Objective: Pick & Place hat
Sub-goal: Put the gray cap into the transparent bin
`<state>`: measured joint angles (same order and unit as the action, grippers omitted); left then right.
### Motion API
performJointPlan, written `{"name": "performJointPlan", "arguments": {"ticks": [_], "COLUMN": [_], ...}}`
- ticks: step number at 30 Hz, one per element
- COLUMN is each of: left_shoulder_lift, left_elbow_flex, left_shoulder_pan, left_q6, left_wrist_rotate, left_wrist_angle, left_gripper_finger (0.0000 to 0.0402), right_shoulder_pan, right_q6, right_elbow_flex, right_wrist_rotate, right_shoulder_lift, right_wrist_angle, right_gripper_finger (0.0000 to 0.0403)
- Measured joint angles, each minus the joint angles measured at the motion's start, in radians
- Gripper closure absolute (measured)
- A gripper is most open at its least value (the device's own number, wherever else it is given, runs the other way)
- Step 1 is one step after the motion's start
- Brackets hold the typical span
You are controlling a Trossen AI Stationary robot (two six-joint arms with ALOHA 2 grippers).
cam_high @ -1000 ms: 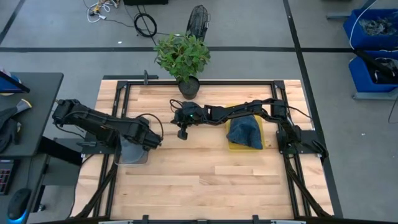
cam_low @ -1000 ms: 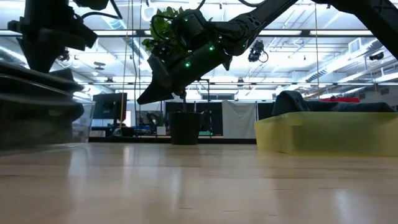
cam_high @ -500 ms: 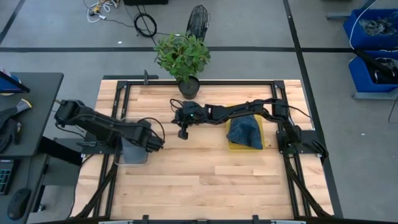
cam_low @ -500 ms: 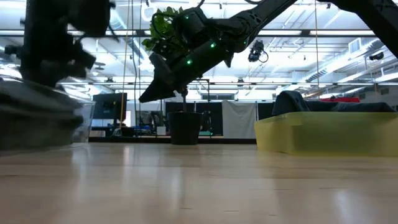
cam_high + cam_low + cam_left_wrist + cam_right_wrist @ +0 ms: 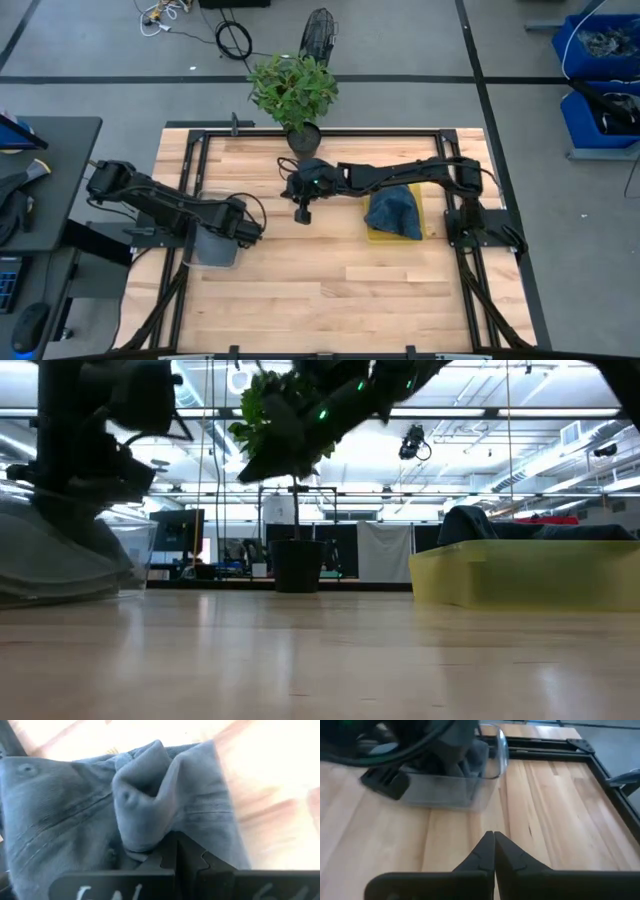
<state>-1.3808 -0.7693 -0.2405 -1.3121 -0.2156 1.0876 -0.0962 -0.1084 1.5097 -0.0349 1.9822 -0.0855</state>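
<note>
My right pincer (image 5: 303, 214) drifted right, shut empty. Left pincer (image 5: 172, 851) pinching grey hat (image 5: 125, 810) in clear bin (image 5: 214, 247); next lift out.

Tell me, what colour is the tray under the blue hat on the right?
Yellow. The tray shows best in the low view, with the hat on top.

From overhead I get even, bright light on the bench (image 5: 330, 270) with soft shadows, while the low view glares from ceiling strips behind, blurring the near arms, and my left wrist view washes out beyond the grey hat (image 5: 125, 820).
</note>
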Motion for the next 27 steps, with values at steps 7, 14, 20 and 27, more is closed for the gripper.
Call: {"name": "performJointPlan", "arguments": {"ticks": [7, 14, 20, 27], "left_shoulder_lift": [0.003, -0.006, -0.015, -0.014], "left_elbow_flex": [-0.165, -0.202, -0.127, -0.106], "left_shoulder_pan": [-0.033, -0.036, -0.025, -0.017], "left_q6": [0.036, 0.040, 0.047, 0.151], "left_wrist_rotate": [-0.090, -0.080, -0.021, -0.049], "left_wrist_angle": [0.132, 0.119, 0.000, -0.205], "left_gripper_finger": [0.0400, 0.0400, 0.0400, 0.0400], "right_shoulder_pan": [0.017, 0.043, 0.066, 0.081], "right_q6": [-0.034, -0.042, -0.031, -0.031], "right_elbow_flex": [0.001, 0.001, 0.002, 0.002], "right_wrist_rotate": [0.000, 0.000, 0.001, 0.000], "right_shoulder_lift": [-0.179, -0.370, -0.479, -0.569], "right_wrist_angle": [-0.233, -0.383, -0.496, -0.569], "right_gripper_finger": [0.0400, 0.0400, 0.0400, 0.0400]}}
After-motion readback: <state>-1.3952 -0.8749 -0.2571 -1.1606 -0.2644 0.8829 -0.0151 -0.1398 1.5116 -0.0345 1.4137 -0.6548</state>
